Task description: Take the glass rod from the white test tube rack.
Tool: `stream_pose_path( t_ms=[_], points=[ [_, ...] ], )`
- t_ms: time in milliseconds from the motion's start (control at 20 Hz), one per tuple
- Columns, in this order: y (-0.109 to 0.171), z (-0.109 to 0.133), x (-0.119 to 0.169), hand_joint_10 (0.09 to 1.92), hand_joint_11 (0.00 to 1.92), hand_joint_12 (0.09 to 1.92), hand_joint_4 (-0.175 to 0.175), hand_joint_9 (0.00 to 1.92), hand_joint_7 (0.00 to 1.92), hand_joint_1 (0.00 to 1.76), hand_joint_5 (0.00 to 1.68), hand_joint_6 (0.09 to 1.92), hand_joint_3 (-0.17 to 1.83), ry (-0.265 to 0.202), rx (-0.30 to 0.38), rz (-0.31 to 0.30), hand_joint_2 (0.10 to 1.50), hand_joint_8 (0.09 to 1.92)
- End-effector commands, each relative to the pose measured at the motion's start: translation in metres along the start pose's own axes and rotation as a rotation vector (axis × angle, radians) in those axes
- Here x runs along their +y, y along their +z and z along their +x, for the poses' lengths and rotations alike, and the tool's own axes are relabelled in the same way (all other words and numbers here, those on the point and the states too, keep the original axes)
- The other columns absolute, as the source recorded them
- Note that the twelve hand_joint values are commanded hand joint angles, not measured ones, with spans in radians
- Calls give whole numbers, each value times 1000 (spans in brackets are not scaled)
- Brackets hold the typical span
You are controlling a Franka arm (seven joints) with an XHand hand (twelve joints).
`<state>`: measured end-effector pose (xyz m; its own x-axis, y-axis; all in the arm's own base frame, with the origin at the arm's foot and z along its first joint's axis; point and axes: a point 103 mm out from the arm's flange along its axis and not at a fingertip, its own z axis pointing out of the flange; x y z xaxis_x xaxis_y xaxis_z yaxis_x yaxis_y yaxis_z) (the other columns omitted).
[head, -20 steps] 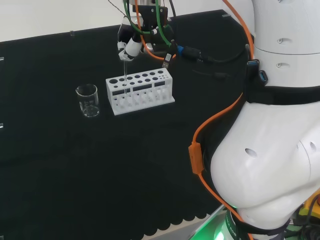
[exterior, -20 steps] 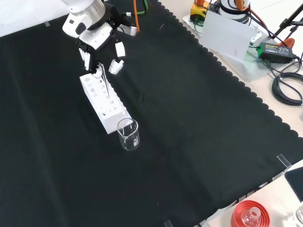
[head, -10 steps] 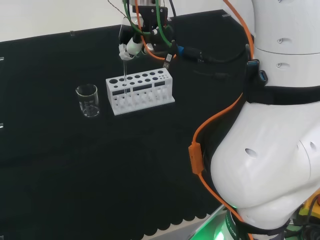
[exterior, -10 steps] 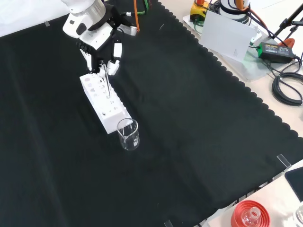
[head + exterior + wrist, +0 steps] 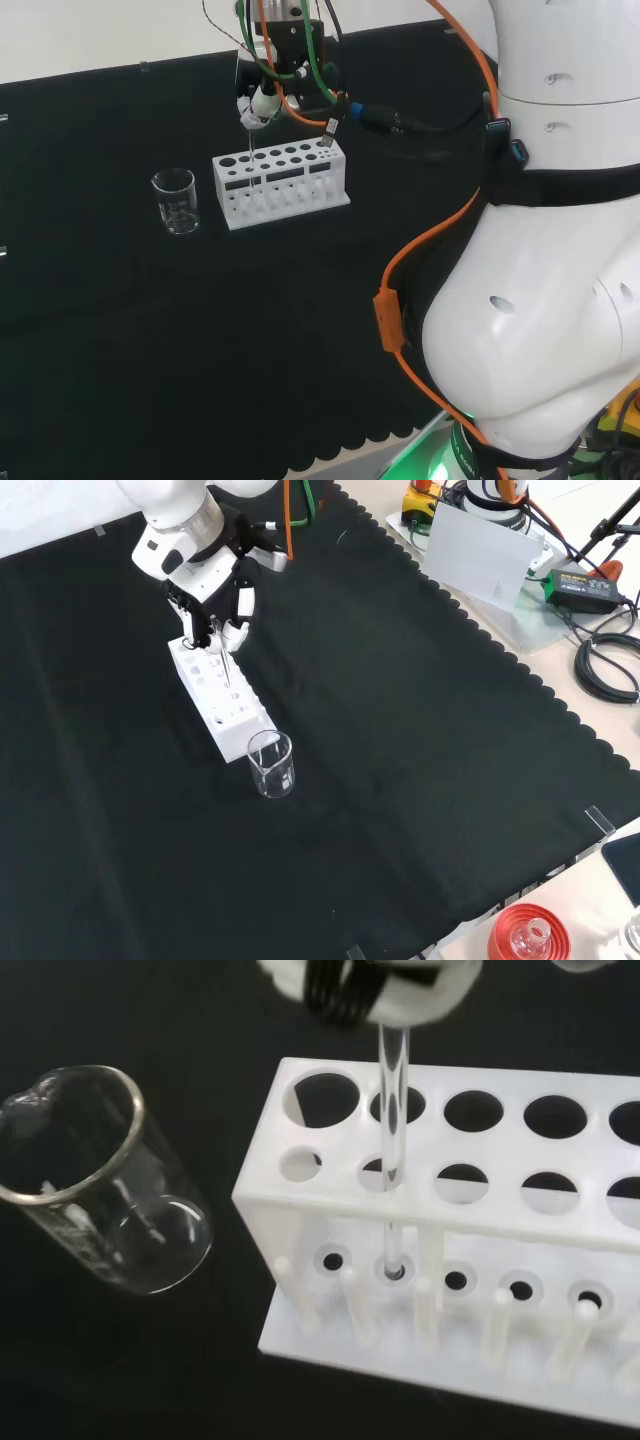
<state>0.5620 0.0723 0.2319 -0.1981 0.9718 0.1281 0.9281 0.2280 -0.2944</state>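
Lowered since a second ago, the robot hand (image 5: 258,103) pinches the glass rod (image 5: 391,1130), still seated in the white test tube rack (image 5: 280,184).

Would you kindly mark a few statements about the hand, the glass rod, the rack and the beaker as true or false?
1. The hand is pinching the top of the glass rod. True.
2. The glass rod is fully clear of the white test tube rack. False: in the wrist view it passes down through a top hole and its lower end sits in a hole of the bottom plate.
3. A beaker stands on the cloth beside one end of the rack. True.
4. The beaker holds a dark liquid. False: it looks empty in the wrist view.
5. The rod stands in a hole near the rack's beaker end. True.
6. The rack lies tipped on its side. False: it stands upright.
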Motion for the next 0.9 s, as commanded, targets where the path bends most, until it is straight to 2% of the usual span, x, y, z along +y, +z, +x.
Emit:
stream_pose_path(
  t_ms=[50,100,250,500,700,800,850,900],
  points=[
    [-4,5,3,402,1540,602,-173,1638,1353,1316,1074,927,793,-36,5,-161,617,745],
    [-4,5,3,413,1552,600,-175,1650,1355,1318,1076,922,806,-41,-9,-185,610,755],
    [-3,5,4,426,1567,598,-175,1665,1357,1319,1080,912,818,-38,-9,-156,603,767],
    [-3,4,5,449,1582,592,-175,1675,1366,1322,1093,898,843,-23,-46,-148,585,769],
    [-3,4,4,461,1588,591,-175,1677,1372,1324,1101,892,860,0,-40,-88,572,768],
    [-3,4,5,467,1591,590,-175,1676,1379,1325,1108,889,876,4,-28,-108,561,763],
    [-25,7,-10,470,1591,590,-175,1676,1381,1325,1110,888,880,5,-45,-100,558,762],
    [-33,7,-15,471,1592,589,-175,1677,1382,1326,1111,888,883,13,-54,-105,557,761]
  ],
)
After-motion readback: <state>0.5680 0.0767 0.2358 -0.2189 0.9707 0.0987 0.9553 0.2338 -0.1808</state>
